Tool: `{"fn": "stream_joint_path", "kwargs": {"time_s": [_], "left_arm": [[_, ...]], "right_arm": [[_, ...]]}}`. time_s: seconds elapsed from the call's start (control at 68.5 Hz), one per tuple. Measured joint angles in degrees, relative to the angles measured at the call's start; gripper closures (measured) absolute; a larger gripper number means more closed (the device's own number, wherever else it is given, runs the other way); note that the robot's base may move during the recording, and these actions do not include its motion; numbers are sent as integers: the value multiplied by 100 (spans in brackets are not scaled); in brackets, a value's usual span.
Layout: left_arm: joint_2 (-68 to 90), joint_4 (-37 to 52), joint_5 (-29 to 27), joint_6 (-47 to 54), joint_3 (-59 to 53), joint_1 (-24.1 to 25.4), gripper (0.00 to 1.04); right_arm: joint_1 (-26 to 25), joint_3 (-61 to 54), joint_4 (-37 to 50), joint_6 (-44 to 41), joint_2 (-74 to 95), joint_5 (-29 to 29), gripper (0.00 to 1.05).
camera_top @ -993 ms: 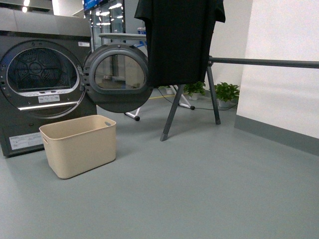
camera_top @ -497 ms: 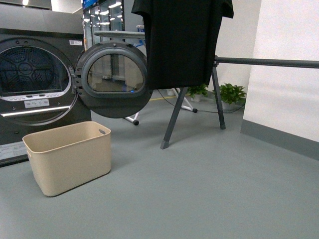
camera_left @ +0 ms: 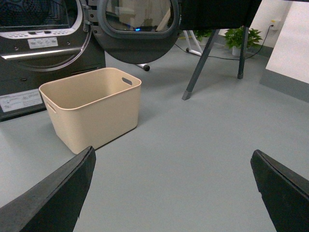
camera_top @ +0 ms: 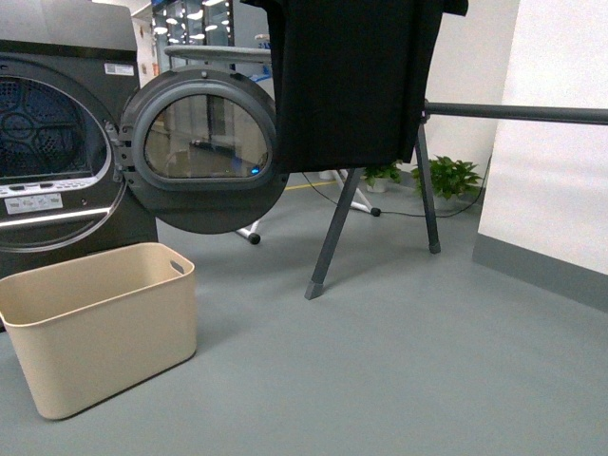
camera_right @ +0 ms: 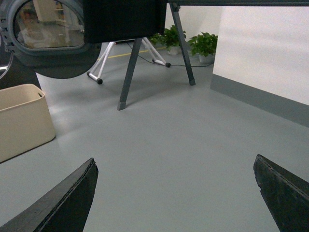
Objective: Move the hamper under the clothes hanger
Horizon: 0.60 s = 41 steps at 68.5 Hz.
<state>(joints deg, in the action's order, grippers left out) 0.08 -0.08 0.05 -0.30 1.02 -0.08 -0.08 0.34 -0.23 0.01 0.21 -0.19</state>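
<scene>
The beige hamper (camera_top: 100, 328) stands empty on the grey floor at the lower left, in front of the dryer; it also shows as the hamper (camera_left: 94, 108) in the left wrist view and the hamper (camera_right: 21, 121) in the right wrist view. The clothes hanger (camera_top: 332, 233) stands to its right, its long bar (camera_top: 518, 113) running right, with a black shirt (camera_top: 351, 81) draped over it. My left gripper (camera_left: 173, 166) is open over bare floor, short of the hamper. My right gripper (camera_right: 176, 169) is open too, with nothing between its fingers. Neither arm shows in the front view.
A dark grey dryer (camera_top: 57, 142) stands at the left with its round door (camera_top: 204, 147) swung open above the hamper. A white wall with a grey skirting (camera_top: 546, 266) runs along the right. Potted plants (camera_top: 451, 180) and a cable lie behind the rack legs.
The front view has drawn closer and shifted right: the hamper and dryer have slid to the left and grown larger, and the rack legs look nearer.
</scene>
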Motion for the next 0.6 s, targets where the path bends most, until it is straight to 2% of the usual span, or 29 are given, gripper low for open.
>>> {"fn": "stream_joint_path", "kwargs": {"time_s": [0.599], "left_arm": [[-2,0,-4,0,0,0,7]], "right_arm": [[2,0,4,-2,0,11,8]]}}
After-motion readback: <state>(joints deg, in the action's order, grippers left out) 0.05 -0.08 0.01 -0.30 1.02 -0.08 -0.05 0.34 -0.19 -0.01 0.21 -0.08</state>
